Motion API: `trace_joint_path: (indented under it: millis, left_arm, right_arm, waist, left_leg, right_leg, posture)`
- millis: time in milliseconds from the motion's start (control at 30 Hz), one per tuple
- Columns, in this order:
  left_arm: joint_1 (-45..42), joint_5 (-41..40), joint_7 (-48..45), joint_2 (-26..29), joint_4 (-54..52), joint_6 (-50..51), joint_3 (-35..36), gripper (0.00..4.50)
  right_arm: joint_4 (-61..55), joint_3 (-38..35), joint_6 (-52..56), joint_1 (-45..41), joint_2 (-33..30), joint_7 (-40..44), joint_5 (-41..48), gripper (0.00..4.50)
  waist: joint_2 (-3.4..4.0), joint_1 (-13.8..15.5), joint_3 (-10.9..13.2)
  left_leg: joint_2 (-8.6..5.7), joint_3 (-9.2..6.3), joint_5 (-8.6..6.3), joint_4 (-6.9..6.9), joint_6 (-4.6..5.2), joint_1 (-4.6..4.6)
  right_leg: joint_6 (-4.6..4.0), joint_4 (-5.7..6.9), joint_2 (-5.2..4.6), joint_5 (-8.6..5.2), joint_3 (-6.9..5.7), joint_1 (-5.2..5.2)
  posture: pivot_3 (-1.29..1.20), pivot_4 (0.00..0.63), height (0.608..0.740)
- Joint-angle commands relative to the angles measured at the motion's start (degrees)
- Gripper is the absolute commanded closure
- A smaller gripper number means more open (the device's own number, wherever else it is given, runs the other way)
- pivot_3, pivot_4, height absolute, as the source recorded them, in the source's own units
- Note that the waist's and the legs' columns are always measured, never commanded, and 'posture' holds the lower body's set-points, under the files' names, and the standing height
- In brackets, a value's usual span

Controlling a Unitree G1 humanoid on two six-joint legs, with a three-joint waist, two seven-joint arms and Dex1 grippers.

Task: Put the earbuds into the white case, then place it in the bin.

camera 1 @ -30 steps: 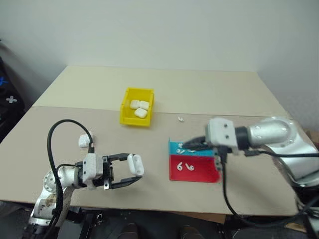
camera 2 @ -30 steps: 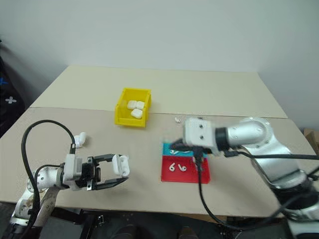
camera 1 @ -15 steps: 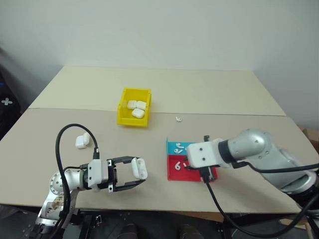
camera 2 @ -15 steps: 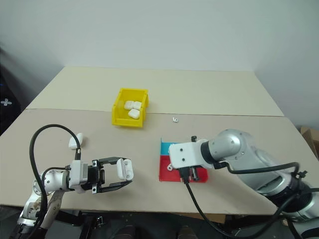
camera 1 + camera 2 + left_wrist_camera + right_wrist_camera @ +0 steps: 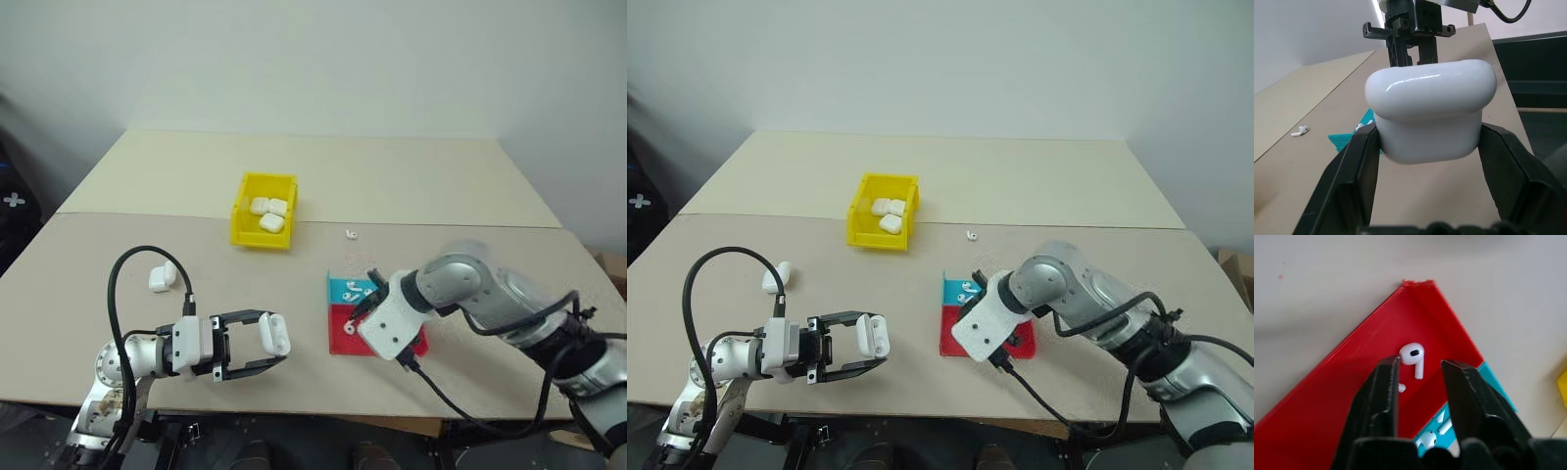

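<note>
A pale beige tabletop [image 5: 411, 186], made of two boards joined along a seam, stands against a plain white wall [image 5: 313, 59].

On it sit one yellow bin [image 5: 265, 210], one red tray [image 5: 342, 328] and one blue tray [image 5: 341, 290], the two trays touching edge to edge. The bin holds three white cases [image 5: 267, 212] lying together. A fourth case [image 5: 162, 277] lies loose on the tabletop, well left of the trays. A fifth, the white case [image 5: 1430, 110], is clamped between the jaws of the left gripper [image 5: 265, 345], held level above the near edge of the tabletop. It is glossy, rounded at every corner, with its lid open and a seam across the body.

One earbud [image 5: 351, 234] lies alone on the bare tabletop between the bin and the trays. The blue tray holds a few earbuds [image 5: 359, 291], too small to count surely. In the red tray one earbud [image 5: 1413, 357] shows clearly, white and glossy with a short stem and a dark spot on its head; a second white bit shows at the finger's edge.

The right gripper [image 5: 1420, 369] points down into the red tray, its jaws parted and straddling that earbud without closing on it.
</note>
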Motion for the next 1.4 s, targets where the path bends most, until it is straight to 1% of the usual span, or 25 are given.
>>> trace_joint_path:
  millis: [33, 133, 333, 500, 667, 767, 967, 1133, 1400]
  left_arm:
    - [0.39, -0.96, 0.95, 0.82, -2.6, 0.28, 0.94, 1.73]
    - [0.83, -1.08, 1.17, 1.29, -2.87, 0.36, 1.18, 1.73]
    - [0.64, -0.83, 1.79, 1.77, -2.68, 0.31, 1.22, 1.73]
    - [0.8, -0.73, 2.24, 1.93, -2.77, 0.22, 1.09, 1.73]
    - [1.03, -0.61, 2.8, 1.97, -3.05, 0.36, 0.97, 1.73]
    - [1.22, -0.51, 3.08, 1.94, -3.26, 0.29, 0.93, 1.73]
    - [1.68, -0.37, 3.8, 2.07, -3.72, 0.28, 0.87, 1.73]
    - [1.42, -0.39, 3.88, 2.21, -3.56, 0.25, 0.94, 1.73]
    - [1.21, -0.22, 3.97, 2.1, -3.31, -0.14, 0.7, 1.73]
  right_arm:
    - [2.41, -0.04, -4.5, -2.32, 1.58, 2.01, -1.67, 1.6]
    - [4.14, 0.26, -5.69, -3.44, 3.39, 4.31, -1.81, 1.6]
    - [6.55, 1.94, -4.82, -5.66, 6.71, 10.19, -2.09, 1.6]
    - [9.36, 3.74, -4.07, -7.86, 9.49, 12.7, -3.88, 1.6]
    - [13.03, 5.57, -4.14, -10.53, 11.97, 13.42, -6.79, 1.6]
    - [15.17, 7.0, -5.74, -12.0, 12.38, 14.16, -8.79, 1.6]
    - [16.49, 7.86, -5.64, -13.23, 13.33, 14.76, -8.94, 1.6]
    - [16.16, 10.75, -5.02, -14.34, 12.76, 14.78, -7.83, 1.6]
    - [16.17, 11.1, -4.26, -14.34, 13.95, 14.78, -7.96, 1.6]
  waist:
    - [0.0, 0.01, 0.0]
    - [0.0, -0.03, 0.0]
    - [0.0, 0.02, 0.0]
    - [0.01, 0.02, 0.0]
    - [0.01, 0.0, 0.0]
    - [0.01, 0.01, 0.0]
    - [0.02, 0.0, 0.0]
    - [0.02, 0.01, 0.0]
    - [0.02, -0.01, 0.0]
  left_leg:
    - [0.0, 0.0, 0.0, 0.0, 0.0, 0.0]
    - [0.0, 0.0, 0.0, 0.0, 0.0, 0.01]
    - [0.0, 0.01, 0.0, 0.0, 0.0, 0.04]
    - [0.0, 0.02, 0.0, 0.0, 0.0, 0.07]
    - [0.0, 0.03, 0.01, 0.01, 0.0, 0.15]
    - [0.01, 0.04, 0.01, 0.0, 0.0, 0.19]
    - [0.01, 0.04, 0.01, 0.0, 0.0, 0.19]
    - [0.01, 0.05, 0.01, 0.0, -0.01, 0.19]
    - [0.01, 0.05, 0.01, 0.0, -0.01, 0.2]
  right_leg:
    - [0.0, 0.02, 0.0, 0.0, 0.0, -0.02]
    - [0.0, 0.03, 0.01, 0.0, 0.0, 0.0]
    - [-0.01, 0.09, 0.01, 0.0, 0.01, 0.0]
    - [-0.04, 0.2, 0.01, -0.01, 0.02, -0.02]
    - [-0.1, 0.33, 0.01, -0.05, 0.02, -0.03]
    - [-0.12, 0.38, 0.02, -0.07, 0.02, -0.03]
    - [-0.13, 0.4, 0.02, -0.08, 0.03, -0.03]
    - [-0.13, 0.41, 0.02, -0.08, 0.02, -0.03]
    - [-0.14, 0.41, 0.02, -0.08, 0.03, -0.03]
  posture:
    - [0.0, 0.15, 0.74]
    - [0.0, 0.15, 0.74]
    - [0.0, 0.15, 0.74]
    - [0.0, 0.15, 0.74]
    - [0.0, 0.15, 0.74]
    - [0.0, 0.15, 0.74]
    - [0.0, 0.15, 0.74]
    - [0.0, 0.15, 0.74]
    - [0.0, 0.15, 0.74]
